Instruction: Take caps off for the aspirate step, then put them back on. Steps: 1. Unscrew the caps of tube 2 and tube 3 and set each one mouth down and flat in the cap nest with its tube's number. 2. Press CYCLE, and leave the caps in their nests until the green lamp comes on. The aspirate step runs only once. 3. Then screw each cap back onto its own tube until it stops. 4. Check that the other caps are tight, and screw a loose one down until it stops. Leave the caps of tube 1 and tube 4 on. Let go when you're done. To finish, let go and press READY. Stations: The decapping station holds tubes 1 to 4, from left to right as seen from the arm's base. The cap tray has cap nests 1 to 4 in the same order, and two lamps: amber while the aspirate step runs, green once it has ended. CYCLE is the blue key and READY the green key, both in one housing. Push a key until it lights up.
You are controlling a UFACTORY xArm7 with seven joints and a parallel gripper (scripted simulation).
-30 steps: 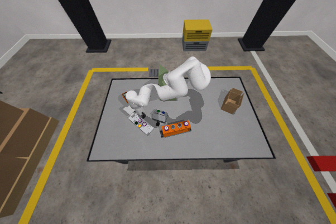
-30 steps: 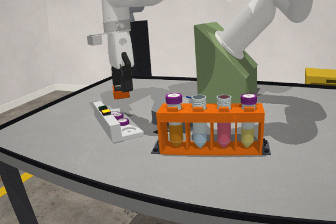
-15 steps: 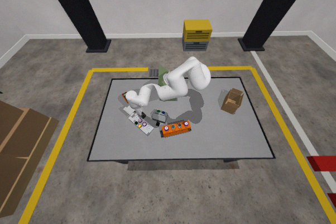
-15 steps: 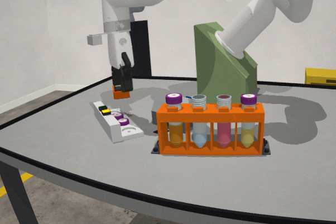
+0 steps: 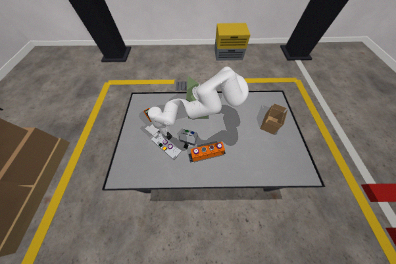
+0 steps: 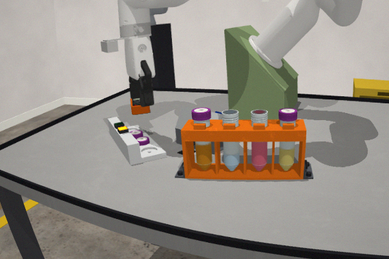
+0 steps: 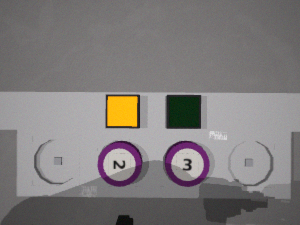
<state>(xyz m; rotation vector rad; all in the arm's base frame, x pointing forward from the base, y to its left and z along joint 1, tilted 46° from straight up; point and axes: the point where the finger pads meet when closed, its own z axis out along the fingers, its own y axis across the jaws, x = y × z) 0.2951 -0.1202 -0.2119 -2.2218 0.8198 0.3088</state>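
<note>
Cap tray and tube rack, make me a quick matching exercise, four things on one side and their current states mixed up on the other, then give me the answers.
Things:
1. amber lamp
2. green lamp
3. cap 2
4. tube 4

States:
A. cap on
B. lit
C. in its nest on the cap tray
D. dark

Pairs: 1-B, 2-D, 3-C, 4-A
</note>
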